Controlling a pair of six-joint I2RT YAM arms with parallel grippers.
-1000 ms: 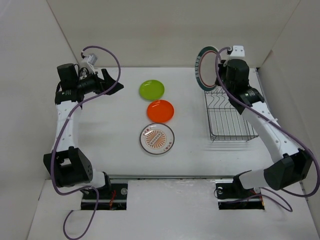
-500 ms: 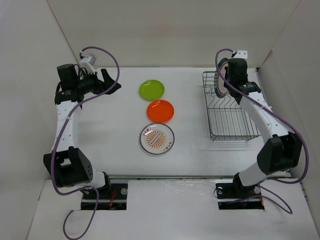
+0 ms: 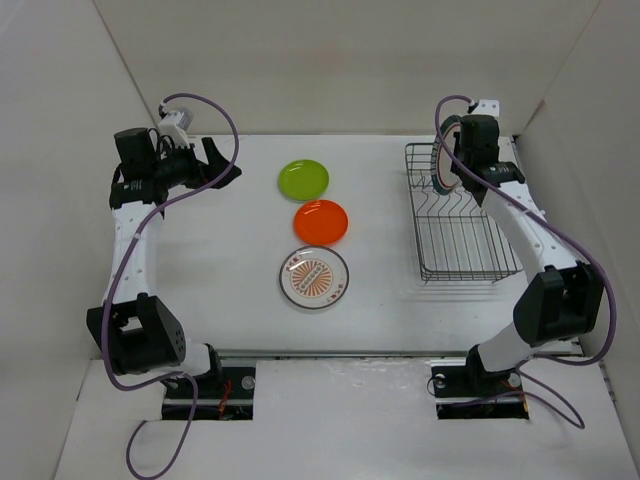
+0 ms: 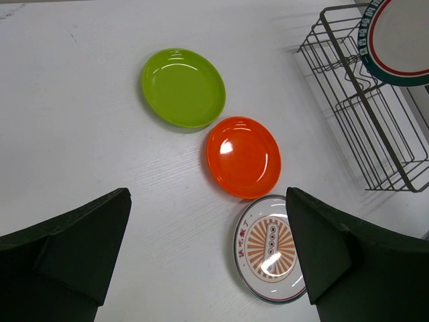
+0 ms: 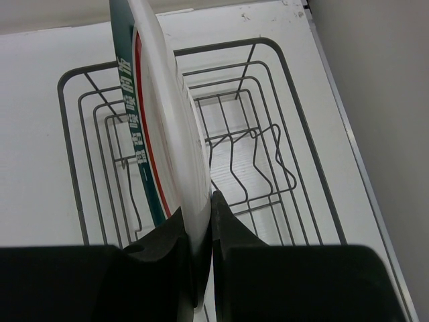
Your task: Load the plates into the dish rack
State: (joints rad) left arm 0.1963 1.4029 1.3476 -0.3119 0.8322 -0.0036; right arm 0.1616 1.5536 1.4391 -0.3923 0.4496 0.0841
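Right gripper (image 5: 201, 201) pinched teal plate (image 5: 151, 100) by its rim, upright over rack (image 3: 462, 235) at far right corner | left gripper (image 4: 208, 194) gaped wide, empty | plate likely stiff, light, slick: grip rim.

I can read nothing for certain. Pale character-like marks run along the dark band of the teal-rimmed plate (image 5: 137, 134) and ring the orange-patterned plate (image 4: 270, 248), but I can't decipher them.

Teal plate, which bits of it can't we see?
Right wrist view: the teal plate shows edge-on; its bottom is hidden by the right tool, its top cut off.
Left wrist view: the frame edge cuts it.
Top view: the right arm covers its right part.
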